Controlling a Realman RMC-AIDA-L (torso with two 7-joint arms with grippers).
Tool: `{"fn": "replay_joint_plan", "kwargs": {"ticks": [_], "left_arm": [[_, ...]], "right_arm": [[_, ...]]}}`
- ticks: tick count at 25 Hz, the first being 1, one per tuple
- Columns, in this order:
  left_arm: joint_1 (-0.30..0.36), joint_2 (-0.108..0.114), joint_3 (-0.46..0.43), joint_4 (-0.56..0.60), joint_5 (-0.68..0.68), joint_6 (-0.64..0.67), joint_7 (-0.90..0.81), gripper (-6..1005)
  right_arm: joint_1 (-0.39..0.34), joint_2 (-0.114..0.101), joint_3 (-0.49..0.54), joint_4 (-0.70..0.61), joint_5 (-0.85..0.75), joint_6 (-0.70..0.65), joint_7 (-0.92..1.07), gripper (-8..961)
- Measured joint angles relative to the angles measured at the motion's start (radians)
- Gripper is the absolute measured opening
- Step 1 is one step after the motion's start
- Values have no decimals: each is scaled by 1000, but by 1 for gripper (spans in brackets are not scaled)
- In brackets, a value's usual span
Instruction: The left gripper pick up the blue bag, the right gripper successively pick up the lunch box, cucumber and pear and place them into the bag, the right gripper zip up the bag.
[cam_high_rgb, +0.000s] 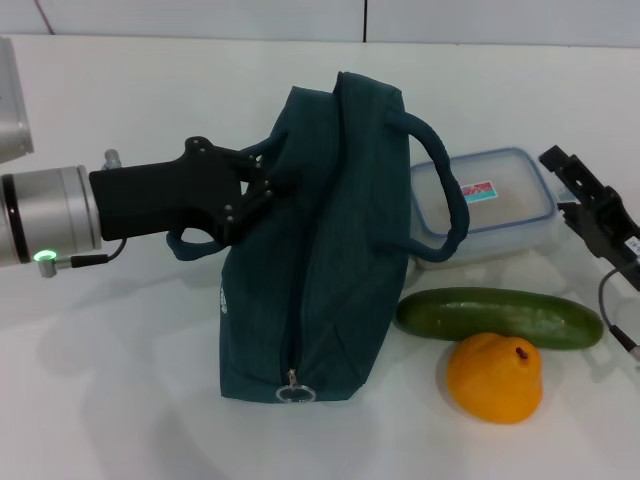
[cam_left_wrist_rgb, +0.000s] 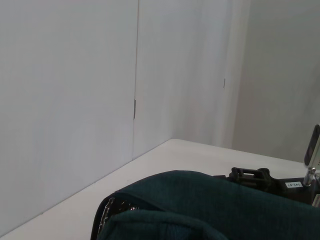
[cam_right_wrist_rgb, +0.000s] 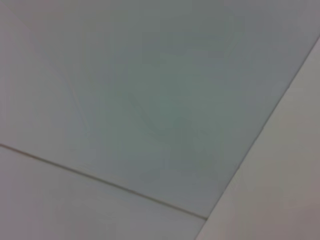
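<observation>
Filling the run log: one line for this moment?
left gripper: at blue bag handle | right gripper: beside lunch box | cucumber, pear: on table

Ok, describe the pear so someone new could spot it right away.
Find the tall blue bag standing mid-table. On its right-arm side lies the long green cucumber; touching its near edge sits the pear. It is the only orange-yellow, lumpy, rounded item, with a dark stem spot.

Lunch box (cam_high_rgb: 482, 203): red-and-blue sticker (cam_high_rgb: 479, 192) on the lid, print too small to read. Blue bag (cam_high_rgb: 320, 260): white round logo (cam_high_rgb: 224, 298) at its side edge, illegible. Small white label (cam_left_wrist_rgb: 292, 185) behind the bag: characters not legible.
</observation>
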Motion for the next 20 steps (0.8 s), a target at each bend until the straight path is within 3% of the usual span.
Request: {"fn": "replay_joint_plan", "kwargs": {"ticks": [20], "left_arm": [[-1, -1, 0, 0, 1, -1, 11, 40]], "right_arm": [[20, 0, 26, -27, -11, -5, 7, 867]]}}
